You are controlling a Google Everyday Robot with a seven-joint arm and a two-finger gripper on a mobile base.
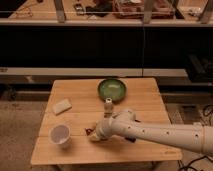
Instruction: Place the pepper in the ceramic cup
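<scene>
The ceramic cup (60, 135) is white and stands upright near the table's front left. My gripper (93, 134) is low over the table just right of the cup, at the end of the white arm (160, 134) that reaches in from the right. It is shut on the pepper (88, 131), a small dark red thing that sticks out of the fingertips on the cup's side. The pepper is a short gap away from the cup and outside it.
A green bowl (112, 90) sits at the back middle of the wooden table (145, 97), with a small white bottle (108, 105) just in front of it. A pale flat block (62, 106) lies at the left. A dark thing (131, 140) shows under the arm.
</scene>
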